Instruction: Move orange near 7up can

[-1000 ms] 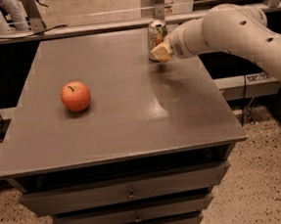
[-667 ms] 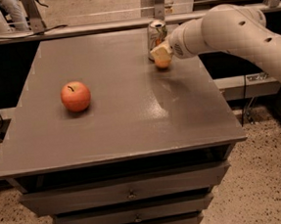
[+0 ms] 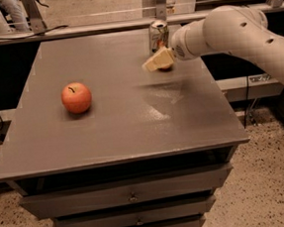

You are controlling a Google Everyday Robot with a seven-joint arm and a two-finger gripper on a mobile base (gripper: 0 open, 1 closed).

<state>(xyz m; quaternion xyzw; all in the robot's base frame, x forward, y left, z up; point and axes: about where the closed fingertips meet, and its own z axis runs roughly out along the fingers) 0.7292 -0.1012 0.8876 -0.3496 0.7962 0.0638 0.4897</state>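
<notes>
Grey and matte, the table [image 3: 109, 138] filled most of the scene, standing on a speckled floor [image 3: 279, 183] with a metal rail [image 3: 99, 25] running along its far edge. From the right, the robot's white arm [image 3: 234, 28] reached over the far right part of the tabletop. Its gripper [image 3: 157, 62] hung just above the surface, with a soft shadow on the table below it.

The orange [image 3: 166, 67] sat on the tabletop, behind the open gripper's cream-coloured fingers [image 3: 153, 63]. Only a small dark-orange sliver showed at their lower right edge; the rest was hidden behind the fingers. The gripper was off the tabletop, the fruit resting on it.

The 7up can [image 3: 158, 33] stood upright at the far edge of the table, just beyond the gripper and slightly to its right. Its shiny top caught the light. The gripper's upper edge overlapped the can's base in the view, and whether the 2 touched could not be told.

Well apart from all this, 1 red-orange apple [image 3: 76, 97] with a dark stem rested on the left half of the table.

Below the tabletop, 3 drawers [image 3: 129, 196] were stacked, all pushed shut, their contents unseen.
</notes>
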